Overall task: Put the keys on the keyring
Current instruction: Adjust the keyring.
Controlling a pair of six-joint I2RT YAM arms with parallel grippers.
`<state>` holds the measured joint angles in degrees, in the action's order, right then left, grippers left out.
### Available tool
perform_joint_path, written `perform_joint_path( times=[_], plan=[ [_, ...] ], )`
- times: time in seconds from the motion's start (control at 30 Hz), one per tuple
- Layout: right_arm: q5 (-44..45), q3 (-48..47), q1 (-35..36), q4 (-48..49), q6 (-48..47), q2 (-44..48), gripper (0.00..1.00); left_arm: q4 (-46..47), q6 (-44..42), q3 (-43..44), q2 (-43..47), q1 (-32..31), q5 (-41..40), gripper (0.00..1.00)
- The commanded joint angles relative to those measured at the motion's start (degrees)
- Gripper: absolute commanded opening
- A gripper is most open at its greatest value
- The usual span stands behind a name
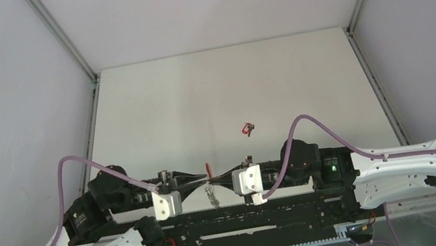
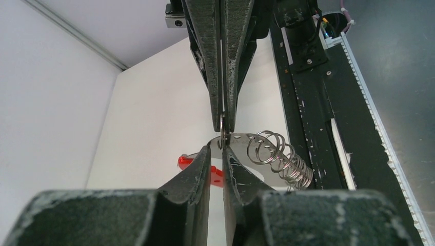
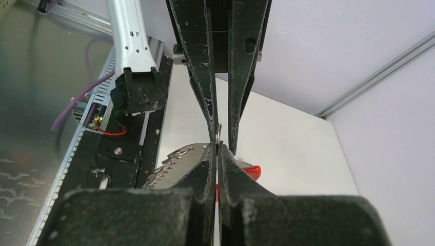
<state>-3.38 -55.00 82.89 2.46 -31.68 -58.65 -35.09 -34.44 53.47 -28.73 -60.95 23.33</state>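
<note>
Both grippers meet tip to tip over the table's near edge. My right gripper [image 1: 217, 181] [image 3: 217, 145] is shut on a thin metal ring, the keyring [image 2: 221, 131], pinched at its fingertips [image 2: 228, 120]. The red strap [image 1: 208, 166] [image 2: 185, 162] [image 3: 251, 171] sticks out just behind the tips. My left gripper [image 1: 207, 182] [image 2: 217, 148] has its jaws a narrow slit apart, its tips at the thin ring; beyond them hangs a flat silvery perforated piece [image 2: 241, 139] [image 3: 177, 159] with coiled wire. Part of this piece hangs below the grippers [image 1: 213, 196].
A second small red and dark item [image 1: 248, 130] lies on the white table [image 1: 229, 87] beyond the grippers. The black base rail [image 1: 252, 215] runs under both arms. Purple cables [image 1: 73, 163] loop over the arms. Grey walls close in left, right and back.
</note>
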Motion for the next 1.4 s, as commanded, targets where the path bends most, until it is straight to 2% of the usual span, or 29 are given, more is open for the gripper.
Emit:
perform_joint_path(
  times=[0.0, 0.1, 0.37, 0.47, 0.57, 0.63, 0.7, 0.77, 0.9, 1.03, 1.1, 1.17, 1.37],
  plan=[
    [-0.3, -0.3, -0.4, 4.0, 0.8, 0.5, 0.00, 0.8, 0.6, 2.0, 0.1, 0.4, 2.4, 0.18],
    [-0.5, -0.3, -0.4, 4.0, 0.8, 0.4, 0.00, 1.3, 0.7, 2.1, 0.0, 0.4, 2.4, 0.19],
    [-1.0, -0.3, -0.5, 4.0, 0.8, 0.3, 0.00, 3.0, 0.2, 1.8, 0.0, 0.4, 1.8, 0.11],
    [-0.9, -0.3, -0.4, 3.9, 0.8, 0.2, 0.00, 3.1, -0.2, 1.7, 0.0, 0.3, 2.0, 0.25],
    [-1.0, -0.3, -0.4, 3.9, 0.7, 0.3, 0.00, 3.1, -0.4, 1.7, 0.2, 0.4, 2.3, 0.26],
    [-1.0, -0.3, -0.4, 3.9, 0.7, 0.4, 0.00, 3.1, -0.7, 1.7, 0.1, 0.4, 2.3, 0.22],
    [-1.1, -0.3, -0.5, 4.0, 0.7, 0.5, 0.00, 3.1, -1.0, 1.6, 0.1, 0.4, 2.5, 0.11],
    [-1.1, -0.3, -0.5, 4.0, 0.7, 0.4, 0.00, 3.5, -0.6, 1.4, 0.2, 0.4, 2.6, 0.06],
    [-0.9, -0.3, -0.4, 4.0, 0.9, 0.0, 0.00, 4.4, 0.5, 1.6, 0.0, 0.4, 3.3, 0.14],
    [-1.2, -0.3, -0.4, 4.6, 1.0, -0.3, 0.00, 4.3, 0.5, 1.6, 0.0, 0.4, 4.2, 0.18],
    [-1.2, -0.3, -0.4, 4.6, 1.0, -0.3, 0.00, 4.3, 0.5, 1.6, 0.0, 0.4, 4.3, 0.13],
    [-1.3, -0.3, -0.4, 4.5, 1.1, -0.2, 0.00, 4.4, 0.0, 1.5, 0.1, 0.4, 4.2, 0.01],
    [-2.0, -0.3, -0.5, 4.3, 1.2, -0.3, 0.01, 4.2, -4.1, 0.5, 0.4, 0.4, 2.0, 0.00]
  ],
)
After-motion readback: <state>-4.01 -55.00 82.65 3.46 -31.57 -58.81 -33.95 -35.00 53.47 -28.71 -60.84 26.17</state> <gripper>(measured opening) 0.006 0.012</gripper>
